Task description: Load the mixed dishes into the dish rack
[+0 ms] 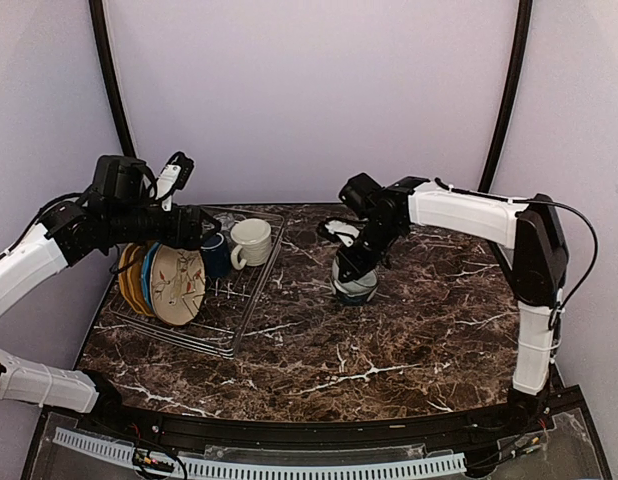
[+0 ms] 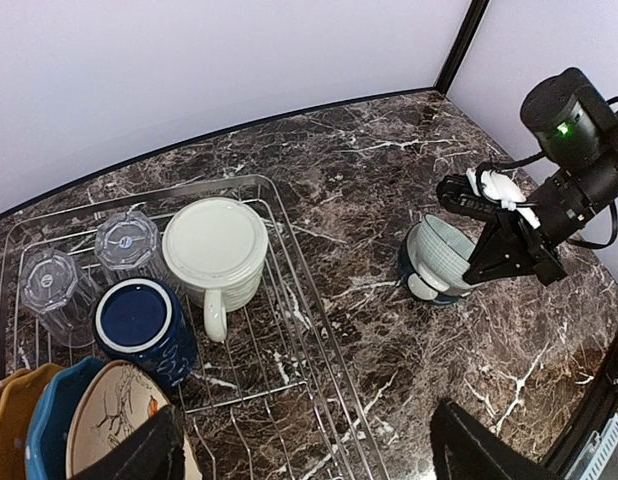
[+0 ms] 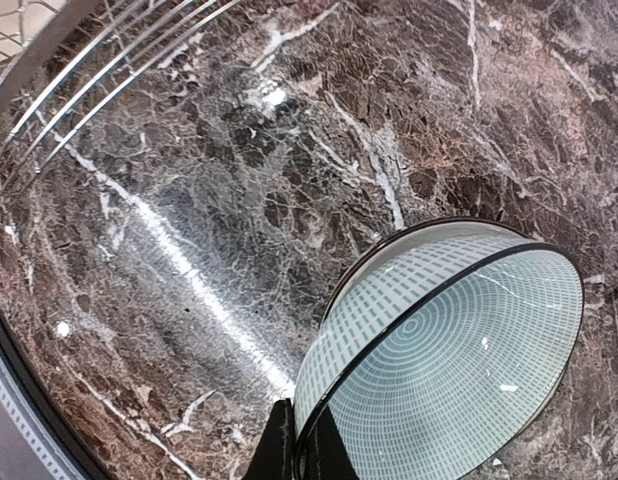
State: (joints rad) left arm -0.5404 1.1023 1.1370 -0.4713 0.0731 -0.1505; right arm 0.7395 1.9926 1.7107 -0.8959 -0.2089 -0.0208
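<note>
The dish rack [image 1: 232, 343] lies at the left of the marble table. It holds the yellow plate [image 1: 130, 278], the blue plate [image 1: 149, 270] and the cream floral plate [image 1: 179, 285], all upright. It also holds the dark navy mug [image 2: 139, 322], the cream ribbed mug [image 2: 215, 250] and two clear tumblers [image 2: 57, 290], all upside down. My left gripper [image 2: 309, 460] hangs open and empty above the rack. My right gripper [image 3: 301, 450] is shut on the rim of the pale green bowl [image 3: 459, 360]. The bowl [image 1: 355, 285] is tilted on its side, low at the table's middle.
The rack's right rim [image 2: 319, 300] runs between the mugs and the bowl [image 2: 439, 260]. Bare marble lies in front of the rack and to the right of the bowl. Black poles stand at both back corners.
</note>
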